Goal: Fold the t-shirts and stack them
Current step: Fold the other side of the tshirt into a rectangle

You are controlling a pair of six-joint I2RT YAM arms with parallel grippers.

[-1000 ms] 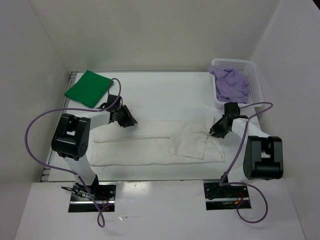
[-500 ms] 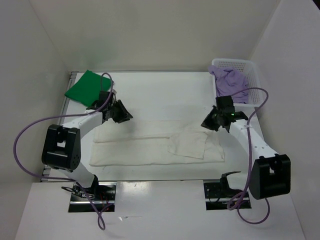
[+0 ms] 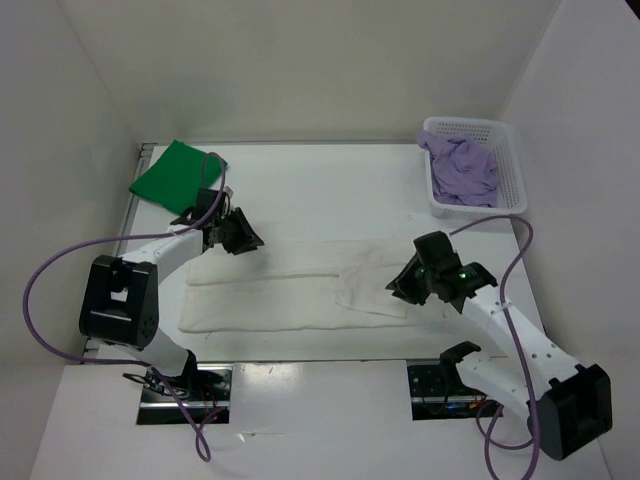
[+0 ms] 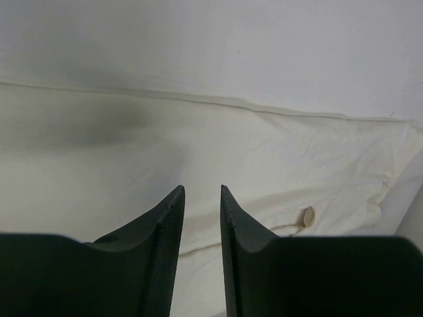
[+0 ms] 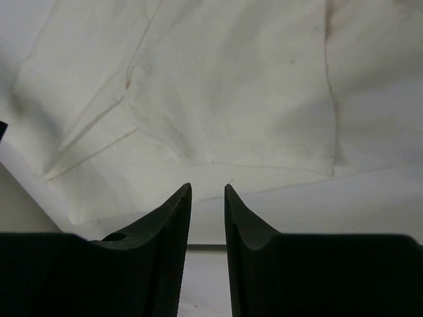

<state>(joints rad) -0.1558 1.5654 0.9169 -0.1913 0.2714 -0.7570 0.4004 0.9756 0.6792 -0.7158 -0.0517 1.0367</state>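
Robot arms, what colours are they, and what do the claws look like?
The left arm and right arm are white tubes with chunky black joints. Thin purple cables loop off them. The left claw and right claw are black, each with two pointed fingers, ribbed inside. A small green light glows on the right arm.

White-and-black left arm (image 3: 150, 247) extends forward and inward from its base. Its black two-finger left hand (image 3: 240, 235) is tilted down, jaws parted by a narrow gap. White-and-black right arm (image 3: 515, 330) stretches diagonally toward centre. Its black two-finger right hand (image 3: 400, 288) is angled down-left, jaws also slightly parted and gripping nothing.
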